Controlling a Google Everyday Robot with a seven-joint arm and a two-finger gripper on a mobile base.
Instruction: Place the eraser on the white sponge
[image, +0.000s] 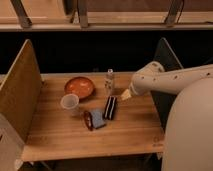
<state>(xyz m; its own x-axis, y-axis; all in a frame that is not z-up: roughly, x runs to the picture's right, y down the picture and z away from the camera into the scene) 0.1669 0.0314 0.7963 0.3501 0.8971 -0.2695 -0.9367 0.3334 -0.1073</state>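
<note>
The eraser (109, 107), a small black block with a pale lengthwise stripe, lies on the wooden table (60, 137) near its middle. The white sponge (97, 118), a flat pale greyish-blue pad, lies just left of and in front of the eraser, close beside it. My gripper (125, 95) reaches in from the right on the white arm (165, 80). It sits just right of and behind the eraser's far end, a little above the table. Nothing shows in its hold.
A dark red-brown oval thing (88, 120) lies against the sponge's left side. A white cup (69, 103) stands left of it, an orange bowl (79, 87) behind, and a small bottle (109, 81) by the gripper. Upright panels (20, 90) flank the table.
</note>
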